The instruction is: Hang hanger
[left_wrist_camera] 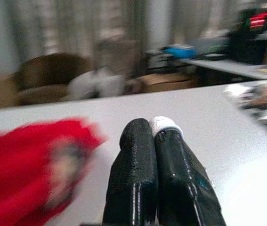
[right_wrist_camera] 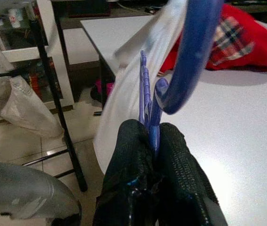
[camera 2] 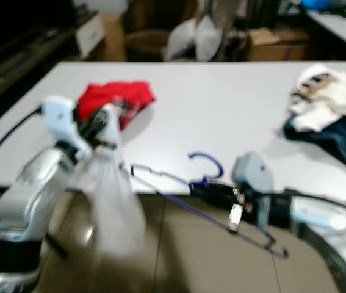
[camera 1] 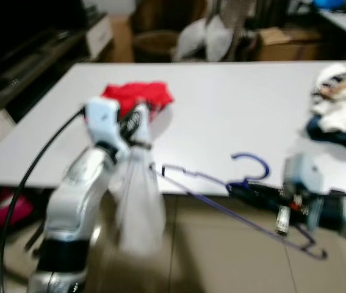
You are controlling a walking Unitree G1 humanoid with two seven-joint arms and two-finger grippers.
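Watching the near table edge, I see my right gripper (right_wrist_camera: 151, 141) clamped on the blue hanger (camera 1: 221, 183) by its hook and my left gripper (left_wrist_camera: 157, 136) pinching a white garment (camera 1: 139, 201) — beyond, red clothing (camera 1: 137, 96) lies on the white table (camera 1: 234, 110).

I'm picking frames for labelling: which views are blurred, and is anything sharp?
Left eye and right eye views: motion-smeared throughout, the white garment and blue hanger soft-edged. Left wrist view: red cloth smeared, left gripper fairly crisp. Right wrist view: sharpest, right gripper clamped on the hanger's neck.
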